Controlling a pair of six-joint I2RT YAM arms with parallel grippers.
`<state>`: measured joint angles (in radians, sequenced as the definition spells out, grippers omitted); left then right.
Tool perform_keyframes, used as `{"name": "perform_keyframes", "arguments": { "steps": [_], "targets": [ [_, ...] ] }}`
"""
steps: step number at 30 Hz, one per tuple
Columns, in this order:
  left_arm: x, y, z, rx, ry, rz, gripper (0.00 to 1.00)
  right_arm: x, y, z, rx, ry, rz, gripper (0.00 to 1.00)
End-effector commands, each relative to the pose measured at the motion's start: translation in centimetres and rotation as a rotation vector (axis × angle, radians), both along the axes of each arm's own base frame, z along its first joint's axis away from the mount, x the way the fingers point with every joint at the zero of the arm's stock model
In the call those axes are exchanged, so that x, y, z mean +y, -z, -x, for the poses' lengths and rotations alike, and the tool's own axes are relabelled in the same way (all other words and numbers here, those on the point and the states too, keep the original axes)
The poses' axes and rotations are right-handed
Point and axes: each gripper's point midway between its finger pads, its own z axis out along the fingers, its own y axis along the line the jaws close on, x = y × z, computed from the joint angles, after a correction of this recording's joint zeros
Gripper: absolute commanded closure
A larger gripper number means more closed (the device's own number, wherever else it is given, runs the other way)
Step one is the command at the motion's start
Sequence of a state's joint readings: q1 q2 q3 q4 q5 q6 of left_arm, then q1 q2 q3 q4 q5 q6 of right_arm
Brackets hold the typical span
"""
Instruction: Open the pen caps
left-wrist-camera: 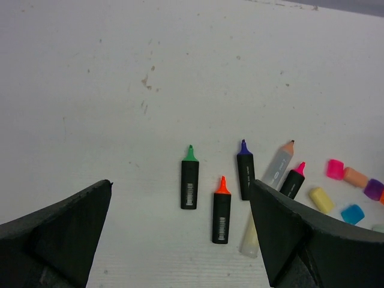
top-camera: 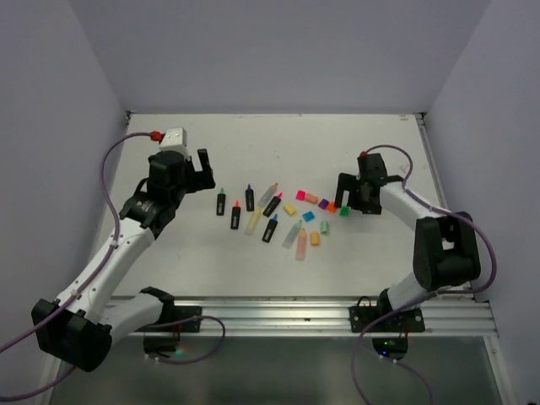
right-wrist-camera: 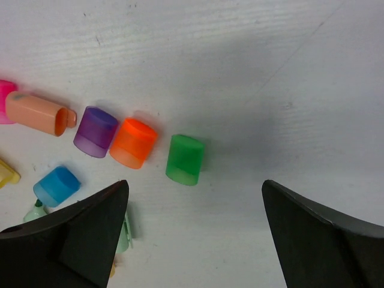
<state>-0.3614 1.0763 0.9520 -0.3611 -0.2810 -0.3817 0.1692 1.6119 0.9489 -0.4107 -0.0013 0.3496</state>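
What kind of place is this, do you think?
Probably a robotics lab test cell: a white table enclosed by plain walls, two arms bolted to a metal rail, highlighters laid out.

a lab cell: white table point(top-camera: 253, 143) boxed by plain walls point(top-camera: 278, 51), aluminium mounting rail point(top-camera: 278, 314).

Left end effector point(top-camera: 201, 175) and right end effector point(top-camera: 347, 197), jaws wide apart

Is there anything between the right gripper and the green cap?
Nothing visible. The green cap lies on bare table just ahead of the open right gripper; the orange cap sits beside it, not in the path.
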Motion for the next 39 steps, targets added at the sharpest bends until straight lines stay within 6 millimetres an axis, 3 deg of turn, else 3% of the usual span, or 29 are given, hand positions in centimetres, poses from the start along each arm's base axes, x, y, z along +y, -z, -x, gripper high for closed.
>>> {"name": "perform_keyframes", "arguments": {
  "steps": [1, 3, 9, 15, 18, 22, 25, 30, 39],
  "targets": [
    [1.4, -3.8, 0.9, -0.071, -0.025, -0.027, 0.00, -2.1, -7.3, -1.9, -0.183, 0.055, 0.082, 0.01],
    [2.0, -6.2, 1.5, -0.126, -0.040, -0.021, 0.00, -3.0, -10.2, -1.9, -0.235, 0.073, 0.120, 0.01],
    [3.9, -12.3, 4.2, -0.266, -0.068, -0.022, 0.00, -6.6, -23.3, 0.5, -0.552, 0.180, 0.219, 0.01],
    [5.8, -17.6, 7.2, -0.386, -0.091, -0.032, 0.00, -8.8, -33.8, 6.0, -0.841, 0.243, 0.227, 0.02],
    [6.5, -19.5, 8.6, -0.427, -0.100, -0.026, 0.00, -9.4, -37.8, 8.9, -0.983, 0.257, 0.215, 0.01],
    [7.4, -21.1, 10.2, -0.473, -0.122, -0.021, 0.00, -10.2, -41.2, 12.2, -1.130, 0.257, 0.229, 0.01],
    [8.2, -22.3, 11.3, -0.512, -0.139, -0.018, 0.00, -10.5, -42.6, 13.9, -1.202, 0.249, 0.240, 0.02],
    [9.2, -23.6, 13.1, -0.565, -0.163, -0.007, 0.00, -10.6, -42.7, 15.0, -1.250, 0.246, 0.236, 0.01],
    [9.4, -23.5, 13.9, -0.581, -0.165, 0.008, 0.00, -10.5, -42.8, 15.6, -1.278, 0.241, 0.233, 0.01]
  ]
}}
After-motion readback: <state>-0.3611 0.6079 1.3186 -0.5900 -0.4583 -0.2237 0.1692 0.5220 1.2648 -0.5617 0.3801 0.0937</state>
